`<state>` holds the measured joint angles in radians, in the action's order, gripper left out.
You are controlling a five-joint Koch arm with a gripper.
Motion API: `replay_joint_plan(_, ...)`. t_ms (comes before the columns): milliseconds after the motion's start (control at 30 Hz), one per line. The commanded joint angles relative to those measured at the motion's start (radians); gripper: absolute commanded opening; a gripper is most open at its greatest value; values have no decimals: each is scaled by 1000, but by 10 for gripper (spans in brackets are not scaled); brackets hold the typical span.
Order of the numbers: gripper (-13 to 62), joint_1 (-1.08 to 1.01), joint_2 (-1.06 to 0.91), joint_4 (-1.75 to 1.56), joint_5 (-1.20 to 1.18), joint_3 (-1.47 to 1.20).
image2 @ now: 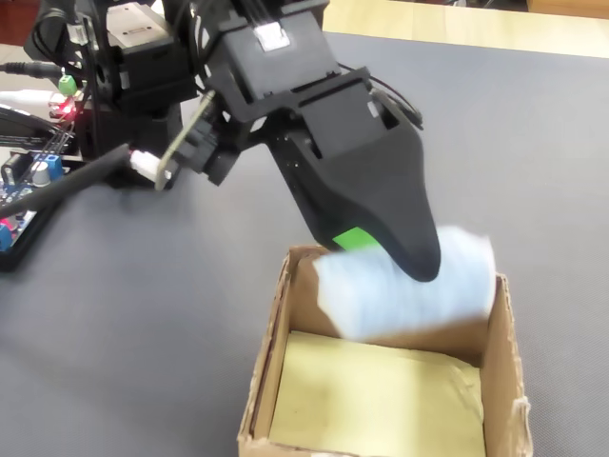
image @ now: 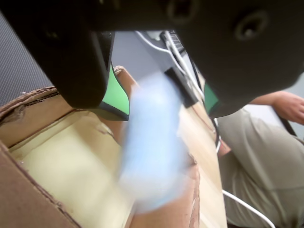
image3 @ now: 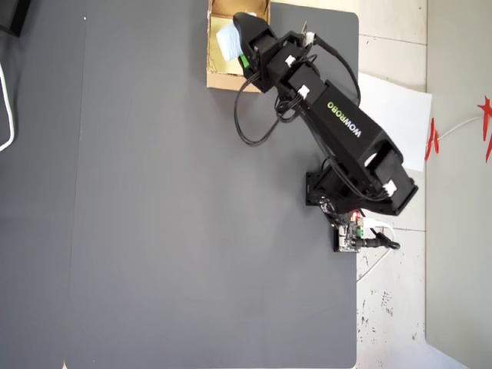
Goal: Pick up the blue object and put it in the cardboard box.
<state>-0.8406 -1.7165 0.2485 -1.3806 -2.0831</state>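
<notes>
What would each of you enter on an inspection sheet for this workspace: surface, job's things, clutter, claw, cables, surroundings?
Surface: dark grey mat, bare over most of its area.
Job's things: blue object blurred, above the cardboard box; yellowish floor bare.
Clutter: white paper sheet beside the mat.
Claw: claw over the box; the blur hides whether it grips the object.
Cables: black cable loops from the arm; white cable at the mat's edge.
Surroundings: a seated person in the wrist view.
</notes>
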Motion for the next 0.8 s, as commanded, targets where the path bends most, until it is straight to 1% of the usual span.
replay_joint_plan(0, 334, 0, -26, -20, -12, 25)
replay_joint_plan(200, 337, 6, -57, -31, -17, 12)
replay_joint_plan(300, 337, 40, -97, -94, -20, -25)
replay_joint_plan(533, 338, 213, -241, -301, -64, -183)
replay_joint_plan(767, 337, 434, -379, -414, -66, -364)
